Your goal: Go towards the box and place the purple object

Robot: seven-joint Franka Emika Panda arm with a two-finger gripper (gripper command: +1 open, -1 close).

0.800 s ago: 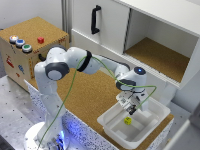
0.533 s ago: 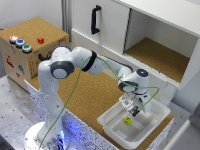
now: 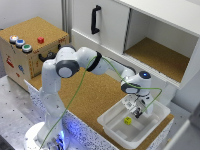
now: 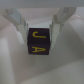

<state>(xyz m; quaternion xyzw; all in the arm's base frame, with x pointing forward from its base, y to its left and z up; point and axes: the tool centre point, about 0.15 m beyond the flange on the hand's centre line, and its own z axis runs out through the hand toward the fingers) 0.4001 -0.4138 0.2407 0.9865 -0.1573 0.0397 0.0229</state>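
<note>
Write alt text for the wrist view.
The end effector grips a small dark purple block with yellow letters between its two pale fingers, held above the blurred floor of the shallow white plastic tray.

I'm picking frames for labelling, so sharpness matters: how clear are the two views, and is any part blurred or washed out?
Exterior view: soft and low in detail; the gripper over the box is smeared, and the yellow block is only a blob. Wrist view: blurry throughout, the pale box floor washed out, though the purple object between the fingers shows yellow lettering.
</note>
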